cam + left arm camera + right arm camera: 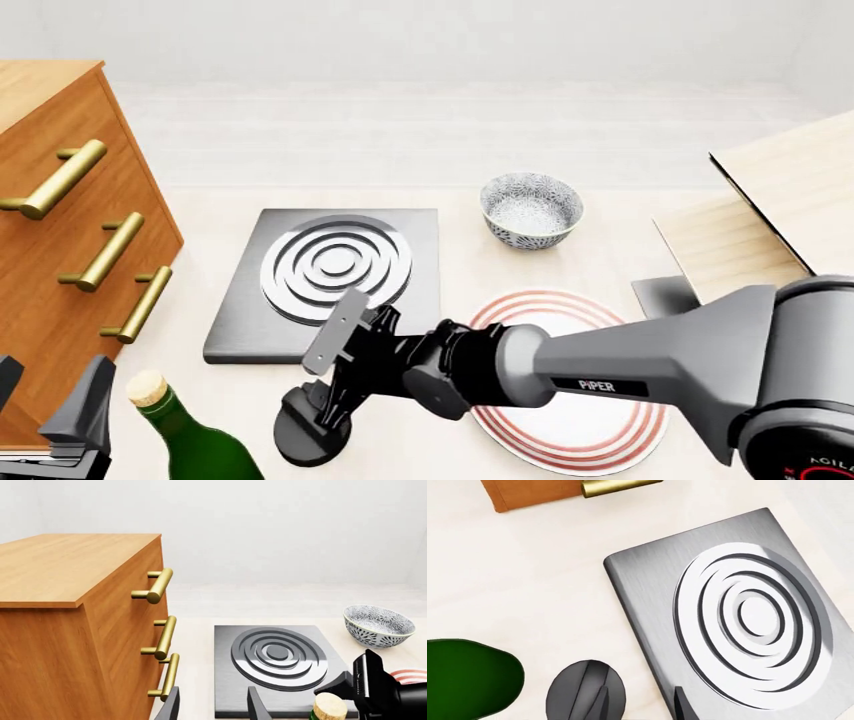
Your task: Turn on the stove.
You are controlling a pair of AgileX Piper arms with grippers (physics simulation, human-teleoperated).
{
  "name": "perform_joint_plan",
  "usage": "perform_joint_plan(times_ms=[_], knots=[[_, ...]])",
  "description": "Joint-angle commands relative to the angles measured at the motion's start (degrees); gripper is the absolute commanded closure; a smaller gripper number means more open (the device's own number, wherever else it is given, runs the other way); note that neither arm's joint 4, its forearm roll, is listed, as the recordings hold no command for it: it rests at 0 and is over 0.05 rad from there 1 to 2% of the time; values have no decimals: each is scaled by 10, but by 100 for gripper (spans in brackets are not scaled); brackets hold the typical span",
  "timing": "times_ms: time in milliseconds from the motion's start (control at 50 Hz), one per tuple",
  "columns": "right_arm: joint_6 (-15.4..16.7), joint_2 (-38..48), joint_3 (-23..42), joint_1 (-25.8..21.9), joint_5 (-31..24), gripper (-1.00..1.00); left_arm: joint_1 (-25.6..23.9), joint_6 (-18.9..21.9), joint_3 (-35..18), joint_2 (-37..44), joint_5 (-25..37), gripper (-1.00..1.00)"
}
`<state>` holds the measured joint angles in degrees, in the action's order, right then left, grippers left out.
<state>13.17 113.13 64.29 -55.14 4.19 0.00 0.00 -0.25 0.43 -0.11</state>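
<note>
Right gripper [320, 385] spread open over knob [310, 430], nothing held; off-centre closing risks slipping off ridges or nudging bottle [187, 435] beside stove [334, 280].

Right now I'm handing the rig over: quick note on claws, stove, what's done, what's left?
Right claw: open, over the knob, one finger just past its edge in the right wrist view; not gripping.
Left claw: open, holding nothing, near the drawer cabinet, beside the green bottle.
Stove: flat on the table; the knob sits off its near edge, between the bottle and the red-ringed plate.
Done: right arm has reached the knob.
Left: close on the knob and turn it.
</note>
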Motion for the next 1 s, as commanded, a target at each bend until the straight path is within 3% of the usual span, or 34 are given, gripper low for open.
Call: perform_joint_plan(times_ms=[20, 380, 660, 820, 1000], knots=[[10, -52, -8, -12, -8, -100, 0, 0, 0, 0, 0, -100], [20, -161, -64, -13, -6, -100, 0, 0, 0, 0, 0, -100], [-18, -310, -151, 7, 4, -100, 0, 0, 0, 0, 0, -100], [-33, -408, -186, 33, -19, -100, 0, 0, 0, 0, 0, -100], [-53, -459, -214, 45, -23, -100, 0, 0, 0, 0, 0, -100]])
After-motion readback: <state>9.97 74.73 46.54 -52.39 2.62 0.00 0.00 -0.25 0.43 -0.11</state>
